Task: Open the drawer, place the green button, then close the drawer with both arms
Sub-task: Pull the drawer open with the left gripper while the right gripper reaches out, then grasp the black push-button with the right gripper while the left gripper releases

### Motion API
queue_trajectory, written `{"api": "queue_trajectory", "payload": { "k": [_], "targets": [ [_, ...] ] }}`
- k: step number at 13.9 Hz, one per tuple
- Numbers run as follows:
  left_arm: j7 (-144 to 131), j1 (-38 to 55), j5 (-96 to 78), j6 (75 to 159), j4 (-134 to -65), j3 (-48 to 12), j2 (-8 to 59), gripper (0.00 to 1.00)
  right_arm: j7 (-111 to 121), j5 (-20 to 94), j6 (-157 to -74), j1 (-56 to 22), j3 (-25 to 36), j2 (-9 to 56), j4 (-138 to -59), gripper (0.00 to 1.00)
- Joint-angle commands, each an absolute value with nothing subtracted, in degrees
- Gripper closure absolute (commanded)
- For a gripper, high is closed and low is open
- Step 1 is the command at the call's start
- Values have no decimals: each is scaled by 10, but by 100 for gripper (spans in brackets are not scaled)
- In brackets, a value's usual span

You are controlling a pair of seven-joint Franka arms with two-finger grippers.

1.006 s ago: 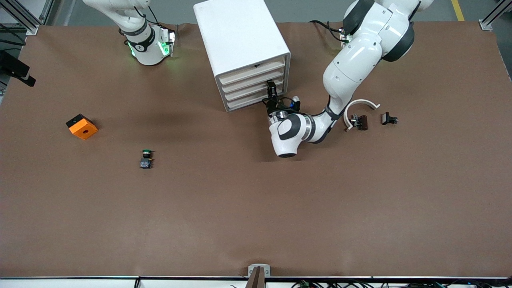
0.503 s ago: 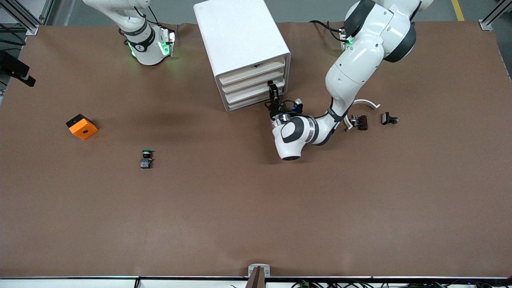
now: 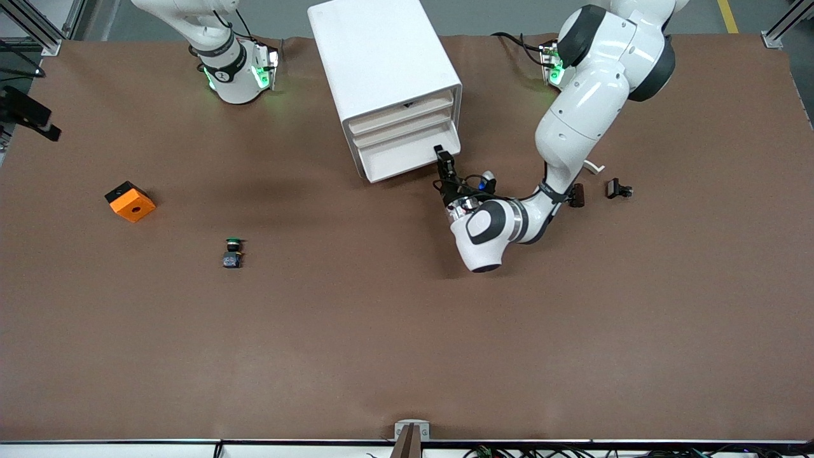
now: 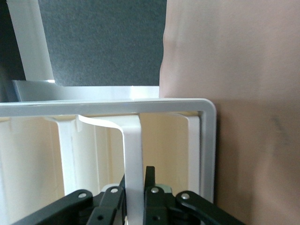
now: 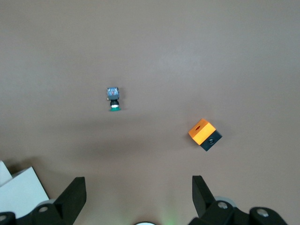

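Observation:
The white cabinet (image 3: 381, 57) stands at the robots' edge of the table. One of its lower drawers (image 3: 407, 156) is pulled partly out, its pale inside showing. My left gripper (image 3: 444, 160) is shut on the drawer's white front handle (image 4: 132, 150), one finger on each side of the strip, as the left gripper (image 4: 133, 187) shows in its wrist view. The button (image 3: 233, 252), green cap and dark body, lies on the brown table toward the right arm's end. My right gripper (image 5: 138, 194) hangs open and empty, high over the table, with the button (image 5: 113, 98) below it.
An orange cube (image 3: 130, 201) with a hole sits toward the right arm's end, also the orange cube (image 5: 204, 134) in the right wrist view. Two small black clips (image 3: 618, 188) and a white curved strip (image 3: 594, 166) lie beside the left arm's elbow.
The left gripper has drawn the drawer out of the cabinet toward the front camera, and the left arm has swung the same way. The right arm has only just begun to move.

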State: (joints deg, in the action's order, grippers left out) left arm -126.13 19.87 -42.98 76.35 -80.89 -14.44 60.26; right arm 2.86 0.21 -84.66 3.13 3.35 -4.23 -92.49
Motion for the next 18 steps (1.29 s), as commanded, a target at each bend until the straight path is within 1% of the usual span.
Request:
{"api": "queue_trajectory", "payload": {
  "k": [1, 3, 4, 8, 11, 13, 14, 15, 17, 18],
  "targets": [
    [-1264, 182, -437, 758, -790, -137, 605, 86, 51, -9, -849, 18, 35, 13, -900, 0],
    [-1264, 165, -436, 758, -785, -137, 603, 86, 54, -12, -852, 26, 38, 47, -897, 0],
    [-1264, 157, -434, 758, -777, -137, 603, 86, 59, -15, -853, 31, 39, 54, -890, 0],
    [-1265, 129, -436, 758, -752, -138, 605, 84, 18, -5, -865, 20, 34, 52, -907, 0],
    [-1264, 120, -436, 758, -748, -137, 606, 83, -48, 10, -915, -2, 34, 56, -954, 0],
    [-1263, 119, -435, 759, -748, -137, 608, 81, -49, 10, -1022, -27, 34, 52, -1033, 0],
    [-1262, 119, -435, 759, -748, -136, 609, 74, -53, 10, -1061, -34, 34, 51, -1062, 0],
    [-1258, 120, -434, 760, -749, -135, 611, 62, -71, 10, -1097, -35, 33, 53, -1085, 0],
    [-1255, 120, -434, 762, -750, -135, 612, 0, -79, 11, -1173, -48, 33, 54, -1134, 0],
    [-1253, 120, -434, 763, -750, -135, 612, 0, -80, 12, -1216, -57, 33, 57, -1162, 0]
  ]
}}
